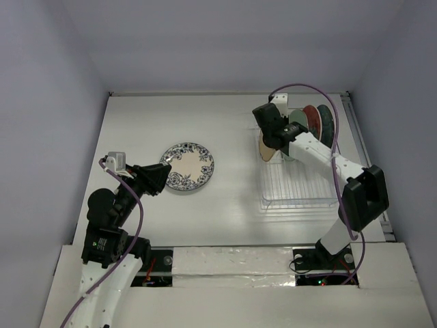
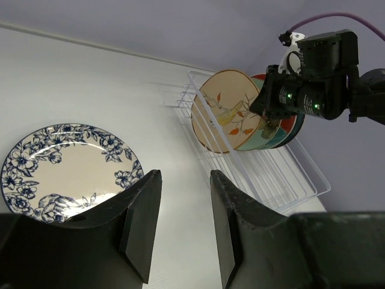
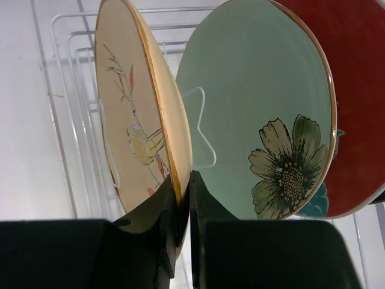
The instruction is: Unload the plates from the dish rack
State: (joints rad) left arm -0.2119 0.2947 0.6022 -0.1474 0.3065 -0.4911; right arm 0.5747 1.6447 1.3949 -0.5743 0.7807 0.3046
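White surface (image 1: 225, 130) bears a white wire dish rack (image 1: 300, 188); our right hand (image 3: 183, 183) clamps its tan round plate (image 3: 129, 108), our left hand (image 2: 183, 180) gapes empty.

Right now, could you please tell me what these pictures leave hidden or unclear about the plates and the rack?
1. Right wrist view: the right gripper hides the lower rim of the tan plate, so its seating in the dish rack is unclear.
2. Right wrist view: the picture's edge cuts off the red plate.
3. Left wrist view: the left gripper hides the near edge of the blue floral plate.
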